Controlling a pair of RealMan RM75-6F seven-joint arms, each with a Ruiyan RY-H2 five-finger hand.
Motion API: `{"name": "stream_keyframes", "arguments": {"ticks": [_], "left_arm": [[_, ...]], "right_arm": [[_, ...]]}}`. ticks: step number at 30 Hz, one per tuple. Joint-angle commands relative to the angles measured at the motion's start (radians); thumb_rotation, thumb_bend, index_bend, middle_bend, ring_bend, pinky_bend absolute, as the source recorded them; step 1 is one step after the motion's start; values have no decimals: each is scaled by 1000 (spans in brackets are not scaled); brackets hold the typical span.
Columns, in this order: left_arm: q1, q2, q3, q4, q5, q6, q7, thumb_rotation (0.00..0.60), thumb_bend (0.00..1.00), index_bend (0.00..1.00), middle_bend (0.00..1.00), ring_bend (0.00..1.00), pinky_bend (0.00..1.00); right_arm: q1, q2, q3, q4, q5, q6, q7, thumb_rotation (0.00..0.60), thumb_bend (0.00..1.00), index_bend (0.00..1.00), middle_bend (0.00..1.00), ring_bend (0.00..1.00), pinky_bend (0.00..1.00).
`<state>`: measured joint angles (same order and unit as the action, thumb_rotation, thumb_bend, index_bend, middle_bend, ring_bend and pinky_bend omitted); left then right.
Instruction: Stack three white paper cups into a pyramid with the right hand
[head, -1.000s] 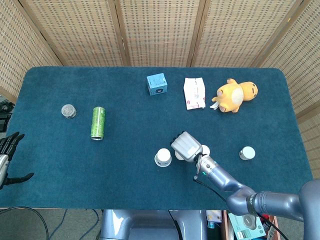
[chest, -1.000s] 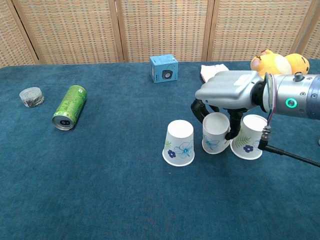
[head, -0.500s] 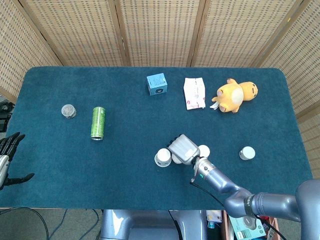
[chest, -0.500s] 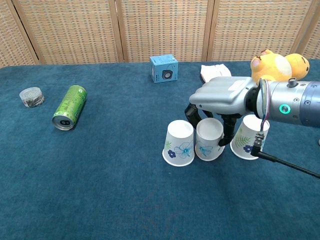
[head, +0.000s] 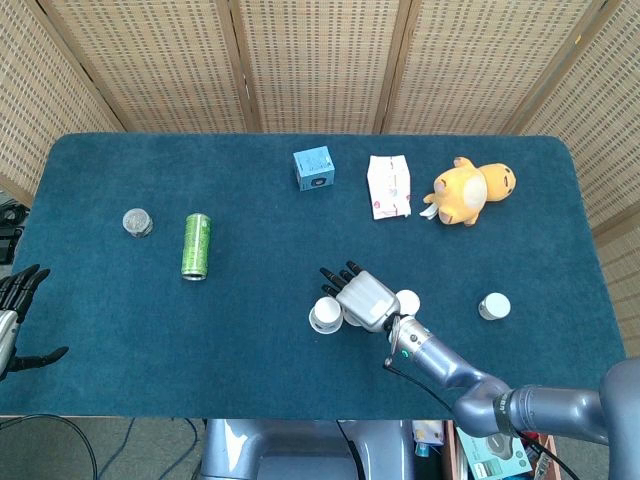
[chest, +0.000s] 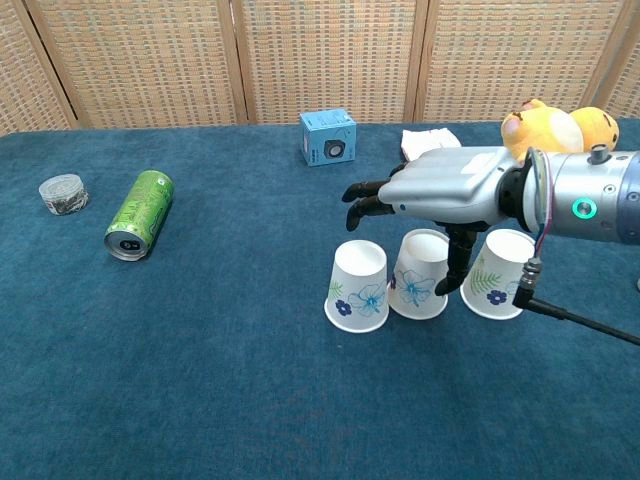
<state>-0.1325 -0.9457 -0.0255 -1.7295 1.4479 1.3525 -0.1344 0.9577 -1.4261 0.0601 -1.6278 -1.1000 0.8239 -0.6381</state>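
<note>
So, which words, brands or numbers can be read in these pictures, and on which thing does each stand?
None can be read.
Green can: print along its side, too blurred.
Blue box: a round dark mark on the front, no legible text.
White packet: reddish print, too small.
Paper cups: only blue and green flower and leaf drawings, no words.
Small round tin: nothing legible.
</note>
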Motion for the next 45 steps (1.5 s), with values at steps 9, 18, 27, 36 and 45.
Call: {"name": "stream_keyframes", "arguments": {"ticks": [9, 18, 27, 36, 45], "left_arm": [[1, 1, 3, 0, 7, 3, -2, 600, 58, 0, 0, 0, 0], [3, -1, 7, -5, 19, 10, 8, 600, 58, 0, 0, 0, 0], [5, -4, 8, -6, 19, 13, 17, 600, 57, 0, 0, 0, 0], [4, -9, 6, -6, 8, 9, 26, 600, 58, 0, 0, 0, 0], [1, -13, 4, -8, -2, 4, 39, 600, 58, 0, 0, 0, 0]], "right_arm": [[-50, 206, 4, -166, 111, 64, -8, 600, 0, 92, 0, 51, 52], [-102, 292, -44, -163, 144, 9, 93, 600, 0, 88, 27, 51, 54], [-128, 264, -51, -94, 72, -41, 210, 600, 0, 88, 67, 59, 76], [-151, 170, -38, 20, -20, -45, 323, 600, 0, 113, 193, 190, 238], [-154, 94, -29, 102, -65, -41, 362, 600, 0, 265, 336, 313, 308]]}}
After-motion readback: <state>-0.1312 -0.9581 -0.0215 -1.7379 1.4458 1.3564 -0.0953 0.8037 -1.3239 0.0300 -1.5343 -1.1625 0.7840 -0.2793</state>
